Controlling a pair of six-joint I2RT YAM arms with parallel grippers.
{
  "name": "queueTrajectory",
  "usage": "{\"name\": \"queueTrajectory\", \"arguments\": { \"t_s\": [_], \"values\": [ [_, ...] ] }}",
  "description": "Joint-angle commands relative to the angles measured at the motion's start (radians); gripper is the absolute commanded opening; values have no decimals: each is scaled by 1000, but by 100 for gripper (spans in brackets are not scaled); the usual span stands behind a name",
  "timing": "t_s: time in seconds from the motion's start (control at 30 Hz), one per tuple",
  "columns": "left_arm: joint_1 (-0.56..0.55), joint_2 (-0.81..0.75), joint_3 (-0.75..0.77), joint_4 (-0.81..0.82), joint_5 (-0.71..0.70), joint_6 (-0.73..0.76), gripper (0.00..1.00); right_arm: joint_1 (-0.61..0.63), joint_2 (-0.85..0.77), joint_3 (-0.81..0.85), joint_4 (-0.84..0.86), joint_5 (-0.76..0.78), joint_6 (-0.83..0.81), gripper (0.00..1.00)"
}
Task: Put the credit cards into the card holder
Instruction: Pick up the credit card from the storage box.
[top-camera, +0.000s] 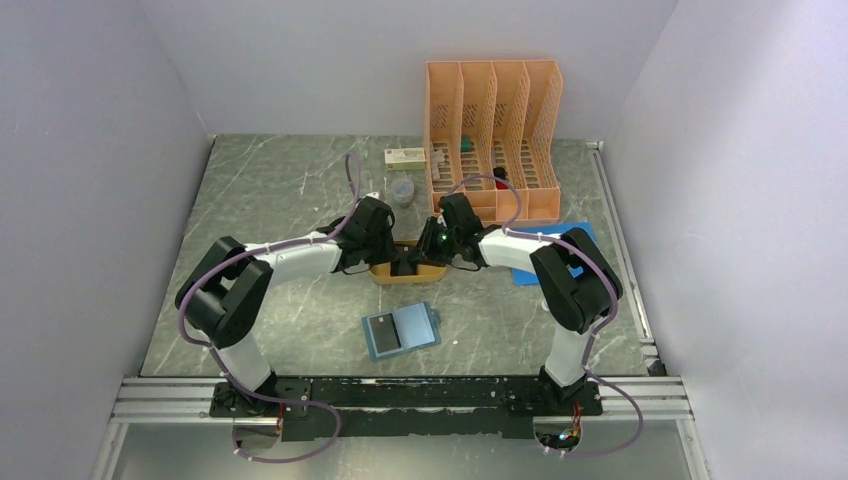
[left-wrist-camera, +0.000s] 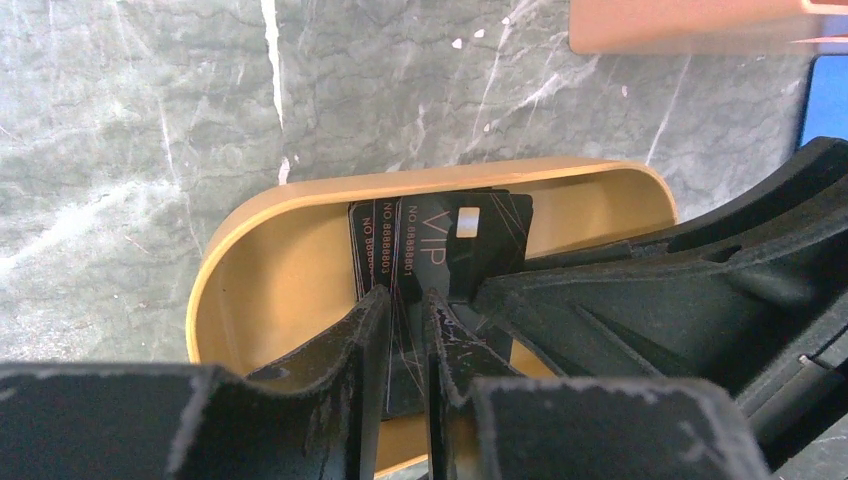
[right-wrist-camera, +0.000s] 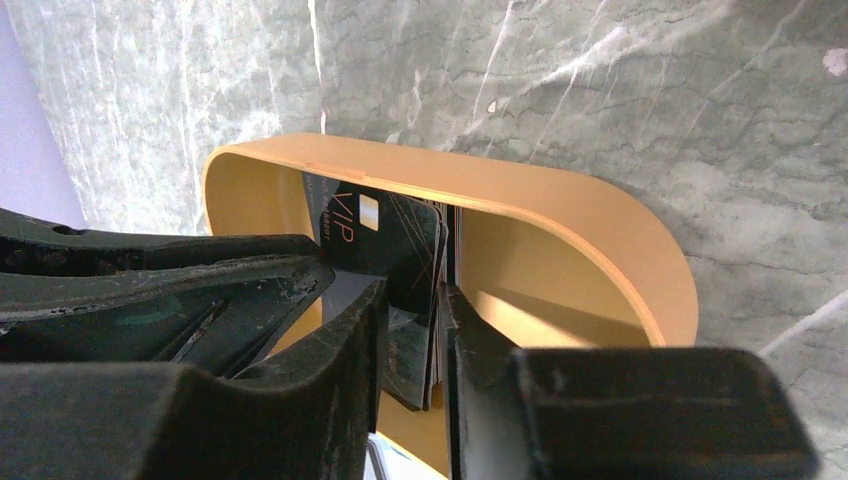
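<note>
Several black credit cards (left-wrist-camera: 440, 235) lie fanned inside the orange oval tray (left-wrist-camera: 270, 280) in mid-table. My left gripper (left-wrist-camera: 408, 300) reaches into the tray from the left, its jaws narrowed onto the lower part of the cards. From the right, my right gripper (right-wrist-camera: 412, 290) has its jaws closed in on the same fanned cards (right-wrist-camera: 385, 235) above the tray (right-wrist-camera: 560, 200). In the top view both grippers (top-camera: 400, 262) (top-camera: 432, 258) meet over the tray (top-camera: 385, 272) and partly hide the cards. The teal card holder (top-camera: 400, 330) lies open and flat nearer the arm bases.
An orange file organiser (top-camera: 495, 140) stands at the back right. A bright-blue sheet (top-camera: 580, 232) lies under the right arm. A small box (top-camera: 405, 156) and a small cup (top-camera: 402, 190) sit behind the tray. Walls close in on three sides.
</note>
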Motion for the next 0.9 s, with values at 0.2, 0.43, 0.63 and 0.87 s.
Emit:
{"name": "queueTrajectory", "arguments": {
  "t_s": [0.2, 0.43, 0.63, 0.87],
  "values": [
    [12, 13, 33, -14, -5, 15, 24, -29, -16, -44, 7, 1, -2, 19],
    [17, 31, 35, -25, -12, 17, 23, -41, -37, -67, 29, -17, 7, 15],
    [19, 51, 42, -34, -19, 19, 23, -48, -51, -80, 52, -50, 20, 12],
    [22, 69, 45, -38, -18, 19, 22, -53, -52, -90, 90, -105, 31, 5]
  ]
}}
